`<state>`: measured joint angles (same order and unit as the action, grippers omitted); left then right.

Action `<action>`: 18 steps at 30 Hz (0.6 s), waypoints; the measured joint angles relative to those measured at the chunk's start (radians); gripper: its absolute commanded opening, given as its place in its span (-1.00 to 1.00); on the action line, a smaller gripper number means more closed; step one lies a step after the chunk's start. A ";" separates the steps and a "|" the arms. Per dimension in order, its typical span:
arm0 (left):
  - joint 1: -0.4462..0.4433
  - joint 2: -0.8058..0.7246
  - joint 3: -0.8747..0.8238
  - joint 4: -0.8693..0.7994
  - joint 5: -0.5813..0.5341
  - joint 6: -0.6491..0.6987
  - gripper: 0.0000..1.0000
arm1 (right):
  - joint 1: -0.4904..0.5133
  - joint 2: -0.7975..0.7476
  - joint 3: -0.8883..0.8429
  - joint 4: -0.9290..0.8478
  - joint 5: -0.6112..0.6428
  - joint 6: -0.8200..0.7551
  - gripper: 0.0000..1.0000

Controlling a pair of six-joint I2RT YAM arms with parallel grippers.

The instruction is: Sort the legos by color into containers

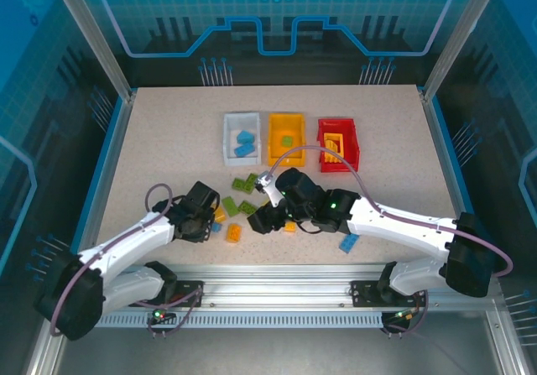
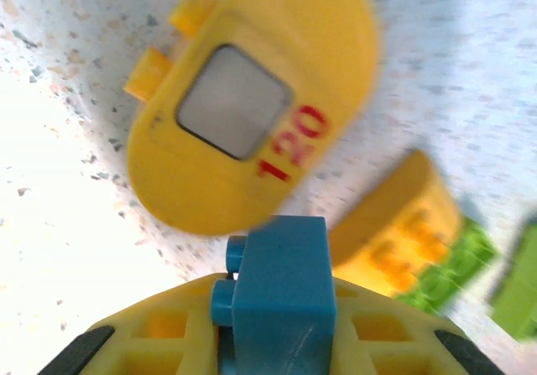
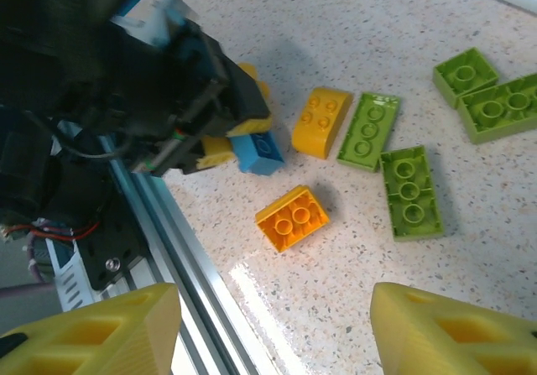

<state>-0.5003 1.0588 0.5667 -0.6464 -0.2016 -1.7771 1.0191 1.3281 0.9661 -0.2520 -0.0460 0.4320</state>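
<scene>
At the left of the worktop (image 1: pixel 159 148), the left gripper (image 1: pixel 204 217) sits low near the front edge. Its yellow fingers (image 2: pixel 159 341) are closed on a blue brick (image 2: pixel 281 295), which stands up between them. The wrist view is blurred, so I cannot tell whether this brick is clear of the surface or resting on it.

Just beyond the brick, a yellow curved piece (image 2: pixel 252 98) lies flat, with a grey window and the red number 120 on it.

Further right, an orange brick (image 3: pixel 292 217) lies alone with its hollow underside up. Past it are a yellow-orange curved brick (image 3: pixel 321 122) and several green bricks (image 3: pixel 369 130), close together on the worktop.

The right gripper (image 1: pixel 262 220) hovers over this loose group near the middle. Its fingers (image 3: pixel 453 333) are spread wide with nothing between them. A loose blue brick (image 1: pixel 348 242) lies beside the right forearm.

Three bins stand in a row at the far side, well apart from the loose bricks:
- The white-grey bin (image 1: pixel 226 136) holds blue pieces.
- The yellow-orange bin (image 1: pixel 273 132) holds one green piece.
- The red bin (image 1: pixel 352 140) holds yellow pieces.
</scene>
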 measured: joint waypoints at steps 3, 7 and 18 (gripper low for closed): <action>0.000 -0.056 0.085 -0.062 -0.030 0.050 -0.86 | -0.029 -0.026 -0.004 0.009 0.039 0.031 0.20; 0.001 -0.039 0.229 -0.100 -0.073 0.189 -0.85 | -0.115 -0.089 -0.025 0.065 0.084 0.090 0.19; 0.043 0.597 0.903 -0.082 -0.107 0.852 -0.77 | -0.244 0.020 0.073 0.137 0.159 0.154 0.22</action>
<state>-0.4568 1.6562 1.4700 -0.7284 -0.3084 -0.9249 0.7753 1.3479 1.0389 -0.1146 0.1131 0.5865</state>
